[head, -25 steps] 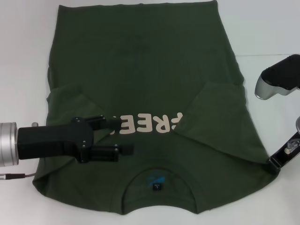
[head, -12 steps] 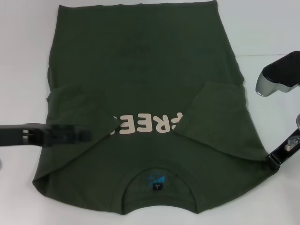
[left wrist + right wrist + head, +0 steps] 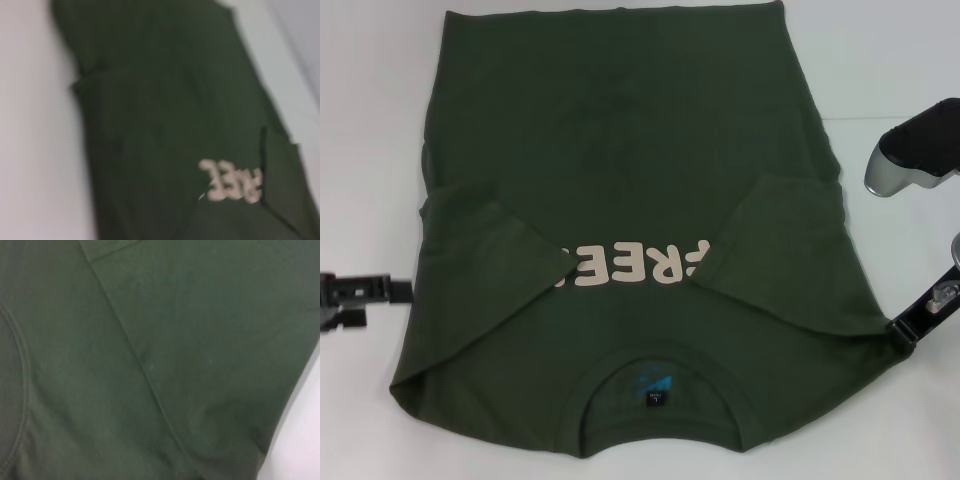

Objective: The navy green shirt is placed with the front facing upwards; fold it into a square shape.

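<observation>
Left gripper [image 3: 382,291] sits out at the left edge of the head view, over bare white table [image 3: 370,150] just beside the shirt's left side. Only its dark fingers poke into frame, reading as two bars with a thin gap between them, holding nothing; they are spread wide open.

Right gripper [image 3: 903,331] is low at the shirt's right shoulder corner, its dark tip touching the fabric edge there. It is pinching the cloth. The right arm's grey-and-black body [image 3: 912,160] hangs above the table further back.

The navy green shirt [image 3: 620,180] lies flat on the table, front up, collar nearest the robot with the small blue neck label [image 3: 654,388] showing. Both sleeves are folded inward over the chest, their edges covering the ends of the cream lettering [image 3: 635,266]. The hem runs to the far edge of the view.

The left wrist view looks along the shirt [image 3: 165,125] and catches the lettering; the right wrist view is filled with green fabric [image 3: 150,340] and a sliver of white table.
</observation>
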### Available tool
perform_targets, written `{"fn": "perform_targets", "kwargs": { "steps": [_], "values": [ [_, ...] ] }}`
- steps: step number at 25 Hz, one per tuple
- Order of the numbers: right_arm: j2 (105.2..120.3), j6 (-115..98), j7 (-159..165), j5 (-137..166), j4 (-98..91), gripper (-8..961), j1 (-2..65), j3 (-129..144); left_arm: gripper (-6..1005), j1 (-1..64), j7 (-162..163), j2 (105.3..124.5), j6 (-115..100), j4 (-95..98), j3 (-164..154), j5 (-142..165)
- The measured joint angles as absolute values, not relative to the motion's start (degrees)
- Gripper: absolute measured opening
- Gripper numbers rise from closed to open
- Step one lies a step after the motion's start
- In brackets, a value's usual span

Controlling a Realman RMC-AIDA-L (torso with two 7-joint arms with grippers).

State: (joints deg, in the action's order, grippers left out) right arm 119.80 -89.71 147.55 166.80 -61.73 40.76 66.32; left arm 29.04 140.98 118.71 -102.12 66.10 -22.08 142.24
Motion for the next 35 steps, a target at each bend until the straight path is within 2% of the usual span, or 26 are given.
{"fn": "perform_targets", "kwargs": {
  "steps": [8,35],
  "values": [
    [119.80,-89.6,147.3,166.8,-61.7,34,41.1,66.5,950,31.4,147.4,117.57,-101.1,61.0,-22.1,150.9],
    [119.79,-89.0,146.3,166.6,-61.7,34,41.7,66.1,927,33.5,149.1,117.45,-94.3,51.9,-24.4,155.5]
  ]
}}
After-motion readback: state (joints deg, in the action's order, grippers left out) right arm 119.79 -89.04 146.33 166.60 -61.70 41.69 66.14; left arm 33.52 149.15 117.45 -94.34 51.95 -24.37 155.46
